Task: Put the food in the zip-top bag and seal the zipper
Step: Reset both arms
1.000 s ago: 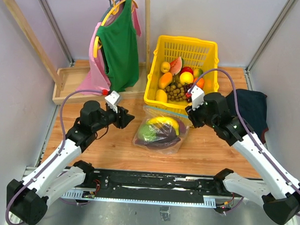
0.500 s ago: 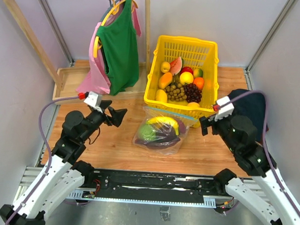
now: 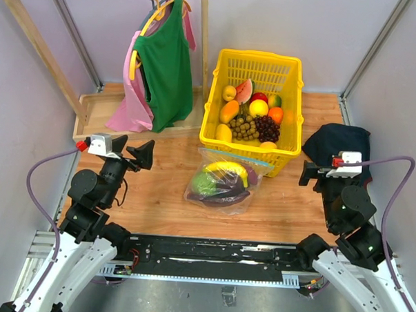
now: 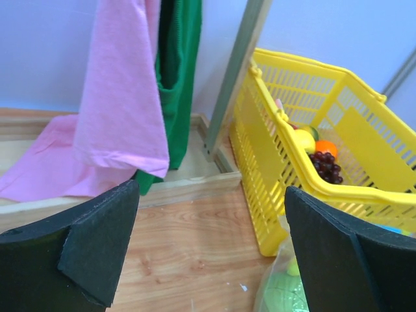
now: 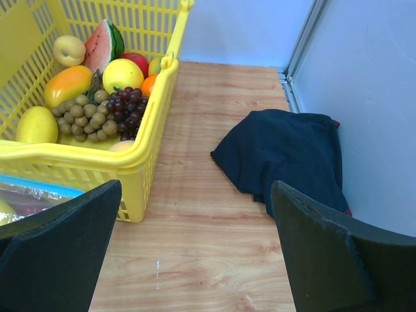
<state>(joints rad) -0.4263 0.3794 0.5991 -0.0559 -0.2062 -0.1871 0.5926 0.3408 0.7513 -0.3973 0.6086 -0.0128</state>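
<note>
While the yellow basket (image 3: 254,56) is sitting just behind it, the zip-top bag (image 3: 224,183) is lying soft, crinkly, probably slippery. Left gripper (image 4: 211,247) and right gripper (image 5: 195,240) are hanging released, flanking the basket. Food (image 3: 228,169) inside is looking light; favouring pinching the stiffer zipper (image 3: 241,159).

Both arms seem folded close to base, left gripper (image 4: 211,188) and right gripper (image 5: 196,185) gaping, empty.

bare wood tabletop (image 3: 158,195) open left and right of the clear plastic zip-top bag (image 3: 224,184). yellow plastic lattice basket (image 3: 257,65) sits right behind it, touching the bag's mouth. dark navy cloth (image 3: 343,141) blocks far right; wooden rack (image 3: 96,110) with hanging green and pink tops (image 3: 163,71) back left.
</note>
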